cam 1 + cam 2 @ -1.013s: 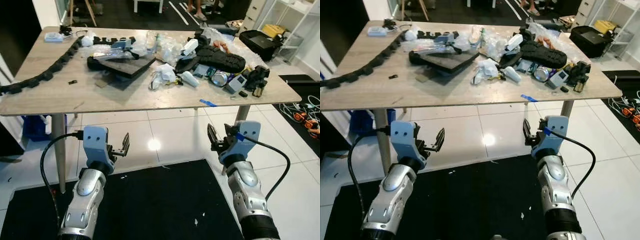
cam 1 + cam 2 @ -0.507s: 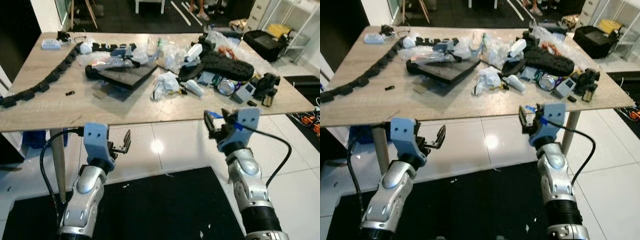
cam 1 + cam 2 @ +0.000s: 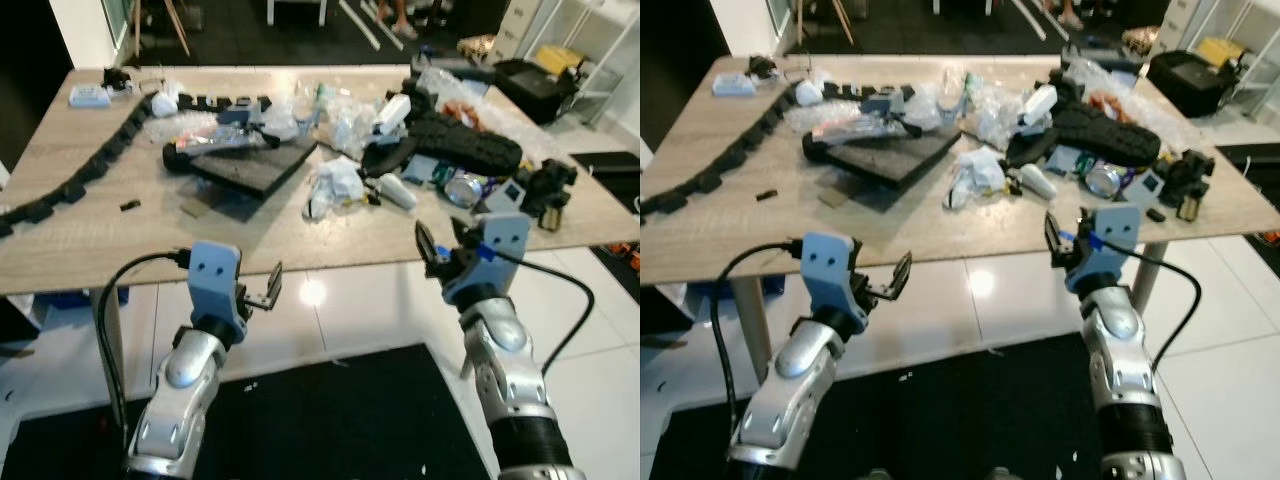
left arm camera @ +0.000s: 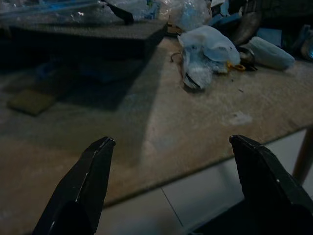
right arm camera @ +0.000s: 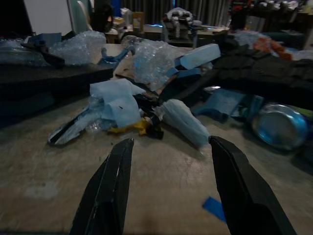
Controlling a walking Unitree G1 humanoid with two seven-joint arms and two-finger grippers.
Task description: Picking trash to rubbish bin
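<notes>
The wooden counter [image 3: 120, 250] carried a heap of trash across its far half. A crumpled white wrapper [image 3: 335, 185] lay near the middle, with a black foam slab [image 3: 250, 165] to its left and a small white bottle [image 3: 397, 191] just to its right. A crushed can [image 3: 463, 188] sat further right, beside a long black ridged piece [image 3: 465, 147]. A black link chain [image 3: 85, 175] trailed along the left side.

The left end effector [image 3: 268, 290] was released, its fingers spread, held at the near edge of the counter. The right end effector [image 3: 440, 250] was likewise released and empty at the near edge, pointing toward the wrapper and bottle. A dark mat [image 3: 330, 410] covered the tiled floor below.
</notes>
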